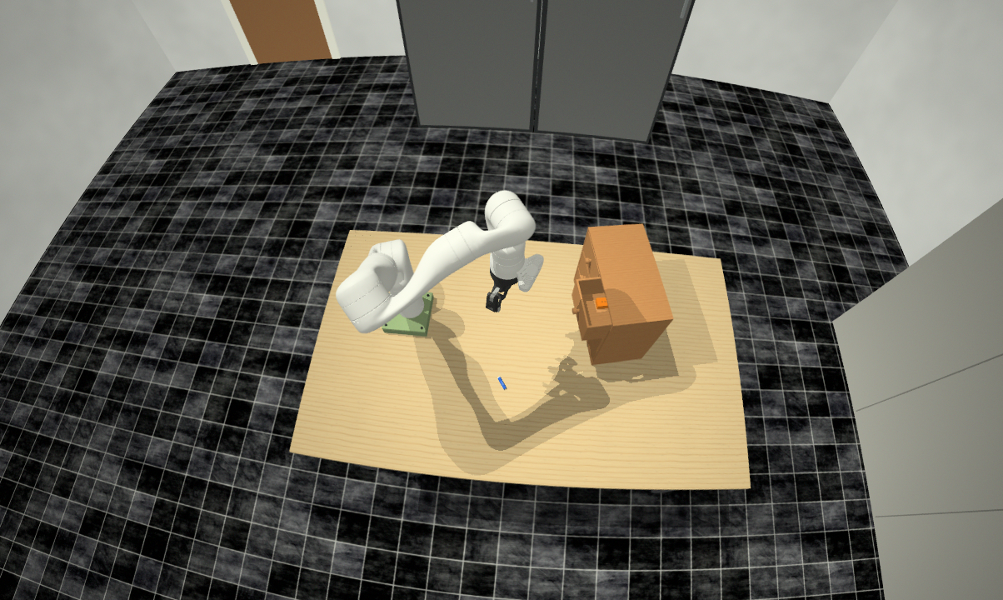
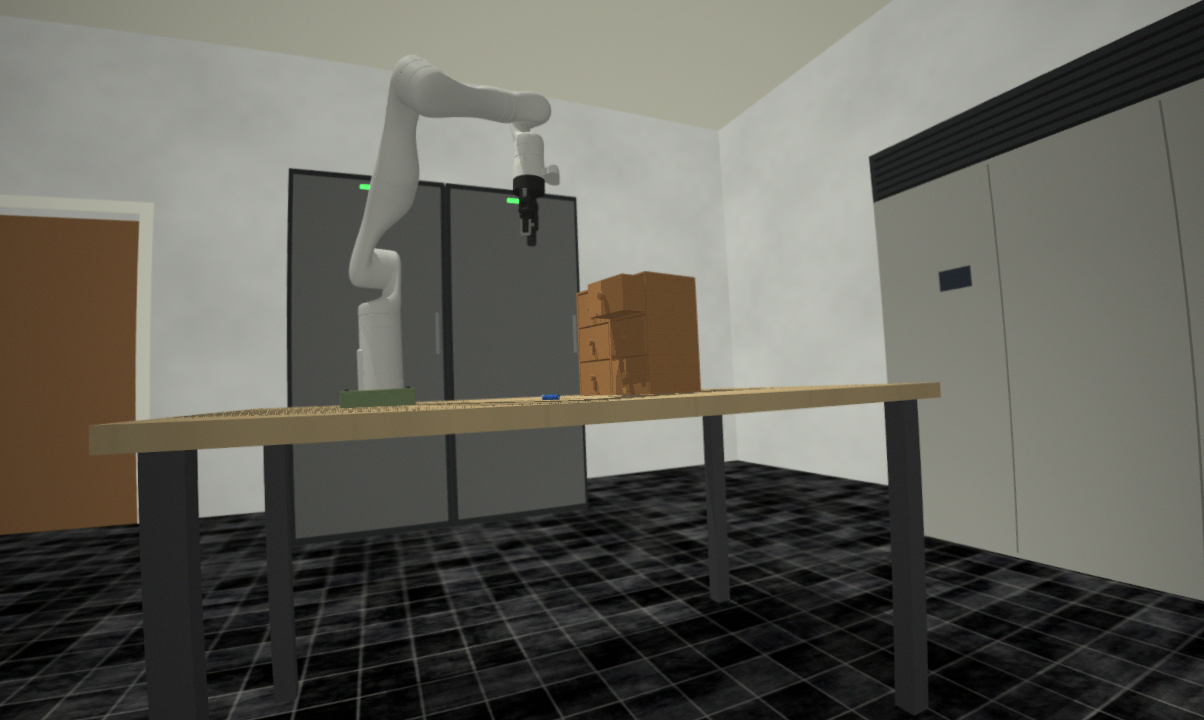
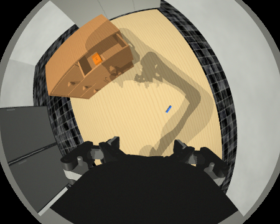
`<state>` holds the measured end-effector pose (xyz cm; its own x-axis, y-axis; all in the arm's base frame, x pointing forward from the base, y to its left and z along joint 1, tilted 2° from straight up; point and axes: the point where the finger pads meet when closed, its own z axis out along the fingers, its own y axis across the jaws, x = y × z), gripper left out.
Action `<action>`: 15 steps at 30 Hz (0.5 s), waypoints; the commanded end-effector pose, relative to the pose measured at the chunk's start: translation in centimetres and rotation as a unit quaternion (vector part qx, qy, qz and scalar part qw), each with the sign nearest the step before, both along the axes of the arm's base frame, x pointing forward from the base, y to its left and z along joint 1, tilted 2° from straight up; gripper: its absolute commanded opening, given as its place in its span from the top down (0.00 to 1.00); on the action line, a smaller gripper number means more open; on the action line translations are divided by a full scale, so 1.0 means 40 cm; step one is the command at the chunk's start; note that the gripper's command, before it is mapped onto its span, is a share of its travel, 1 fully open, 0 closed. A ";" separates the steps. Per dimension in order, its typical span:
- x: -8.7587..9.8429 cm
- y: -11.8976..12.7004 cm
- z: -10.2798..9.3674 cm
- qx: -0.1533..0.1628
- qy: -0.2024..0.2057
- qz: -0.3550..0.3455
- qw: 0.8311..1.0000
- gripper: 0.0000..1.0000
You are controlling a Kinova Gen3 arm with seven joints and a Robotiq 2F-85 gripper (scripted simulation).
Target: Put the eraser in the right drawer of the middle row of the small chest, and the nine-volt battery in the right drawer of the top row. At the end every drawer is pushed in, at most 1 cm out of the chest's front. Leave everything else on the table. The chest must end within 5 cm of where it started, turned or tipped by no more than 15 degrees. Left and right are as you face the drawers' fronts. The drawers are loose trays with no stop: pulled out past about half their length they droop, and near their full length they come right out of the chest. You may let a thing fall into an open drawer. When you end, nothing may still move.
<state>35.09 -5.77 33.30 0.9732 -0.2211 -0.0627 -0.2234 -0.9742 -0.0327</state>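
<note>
Pale wooden table point(image 1: 386, 440) on dark legs stands on a black tiled floor point(image 1: 192, 186), with grey double doors point(image 1: 535, 59) behind it. From its green base plate point(image 1: 395, 327), the white arm point(image 1: 445, 257) reaches high above the table toward the small brown wooden chest point(image 1: 631, 276); its black gripper point(image 1: 494, 302) points down, fingers spread wide, holding nothing. One top-row drawer point(image 1: 586, 309) is pulled out, an orange block point(image 1: 601, 301) inside. Well apart from the chest, the small blue eraser point(image 1: 501, 382) lies on the table.

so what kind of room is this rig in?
Looks like a plain lab or workshop room, not a home: a white arm bolted to a light wooden table, tall grey double-door cabinets against the wall, and dark tiled flooring.
</note>
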 end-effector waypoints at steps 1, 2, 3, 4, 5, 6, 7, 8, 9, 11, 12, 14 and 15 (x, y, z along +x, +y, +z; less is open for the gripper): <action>-0.004 -0.003 -0.004 0.005 -0.001 0.032 0.999 0.00; -0.005 -0.004 -0.004 0.006 -0.002 0.047 0.999 0.00; -0.007 -0.005 -0.004 0.006 -0.003 0.061 0.998 0.00; -0.007 -0.005 -0.004 0.006 -0.003 0.061 0.998 0.00; -0.007 -0.005 -0.004 0.006 -0.003 0.061 0.998 0.00; -0.008 -0.006 -0.003 0.006 -0.004 0.075 0.997 0.00; -0.009 -0.007 -0.003 0.006 -0.006 0.088 0.996 0.00; -0.010 -0.008 -0.003 0.006 -0.007 0.101 0.995 0.00; -0.011 -0.009 -0.002 0.006 -0.008 0.114 0.993 0.00; -0.013 -0.011 -0.002 0.006 -0.010 0.138 0.990 0.00; -0.014 -0.012 -0.001 0.006 -0.011 0.149 0.989 0.00; -0.016 -0.013 -0.001 0.006 -0.013 0.170 0.985 0.00; -0.017 -0.014 0.000 0.006 -0.014 0.180 0.983 0.00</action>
